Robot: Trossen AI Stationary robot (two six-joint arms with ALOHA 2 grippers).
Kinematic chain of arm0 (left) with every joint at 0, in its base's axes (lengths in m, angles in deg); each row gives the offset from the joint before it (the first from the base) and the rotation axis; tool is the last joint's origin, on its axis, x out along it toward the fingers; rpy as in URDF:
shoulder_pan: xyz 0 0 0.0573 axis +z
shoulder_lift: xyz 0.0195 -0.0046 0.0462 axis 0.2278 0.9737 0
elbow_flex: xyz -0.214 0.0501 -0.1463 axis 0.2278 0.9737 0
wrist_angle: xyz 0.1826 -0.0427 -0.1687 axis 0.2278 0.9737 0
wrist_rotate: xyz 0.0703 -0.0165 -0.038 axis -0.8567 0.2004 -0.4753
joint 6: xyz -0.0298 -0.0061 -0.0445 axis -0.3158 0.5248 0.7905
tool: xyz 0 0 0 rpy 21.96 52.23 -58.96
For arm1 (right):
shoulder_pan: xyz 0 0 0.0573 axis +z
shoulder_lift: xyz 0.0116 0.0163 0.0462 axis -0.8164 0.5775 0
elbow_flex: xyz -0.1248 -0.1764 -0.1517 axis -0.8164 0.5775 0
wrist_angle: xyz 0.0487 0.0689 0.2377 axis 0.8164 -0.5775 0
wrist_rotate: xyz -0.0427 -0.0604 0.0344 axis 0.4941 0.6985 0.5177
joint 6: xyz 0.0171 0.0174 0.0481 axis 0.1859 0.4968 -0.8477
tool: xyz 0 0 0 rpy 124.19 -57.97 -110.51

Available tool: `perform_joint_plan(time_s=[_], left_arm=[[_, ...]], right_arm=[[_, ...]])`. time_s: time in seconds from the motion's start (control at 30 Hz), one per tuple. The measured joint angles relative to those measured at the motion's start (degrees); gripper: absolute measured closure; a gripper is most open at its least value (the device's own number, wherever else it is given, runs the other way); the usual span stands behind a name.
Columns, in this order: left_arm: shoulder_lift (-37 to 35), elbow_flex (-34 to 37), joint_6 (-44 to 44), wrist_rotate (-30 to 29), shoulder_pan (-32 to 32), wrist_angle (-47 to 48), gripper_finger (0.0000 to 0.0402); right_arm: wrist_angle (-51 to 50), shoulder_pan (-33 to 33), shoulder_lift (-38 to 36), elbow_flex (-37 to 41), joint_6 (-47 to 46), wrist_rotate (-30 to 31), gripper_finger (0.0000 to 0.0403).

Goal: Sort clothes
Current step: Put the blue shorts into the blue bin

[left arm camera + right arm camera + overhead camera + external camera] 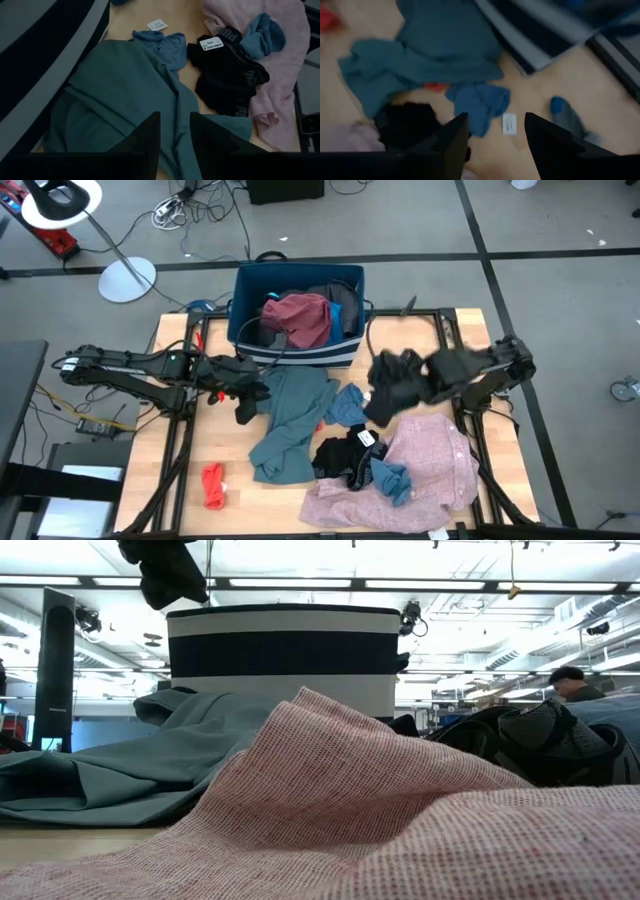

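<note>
My left gripper [247, 408] [175, 135] is open and empty above the left edge of the teal-grey garment [290, 420], which lies spread on the table in front of the bin. My right gripper [385, 395] [495, 135] is open and empty above the table, between the bright blue piece [348, 405] and the pink shirt [430, 460]. A black piece [345, 455] lies on the pink shirt's left edge, with a small blue piece [392, 478] beside it. A small red piece [213, 485] lies at the near left. A maroon garment [300, 318] lies in the bin.
The dark blue bin with white stripes [295, 352] stands at the table's far middle and holds more dark clothes. A blue-grey sock [568, 116] lies on the table near the bin's right corner. Black frame rails [180, 450] run along both table sides. A person [572, 683] shows far behind the table.
</note>
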Motion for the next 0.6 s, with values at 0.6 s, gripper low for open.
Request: perform_joint_plan(time_s=[0.6], left_arm=[[0.57,0.00,-6.13,-1.86,0.09,-1.42,0.0179]], right_arm=[[25.78,10.19,-0.08,24.17,-18.73,0.29,0.0238]])
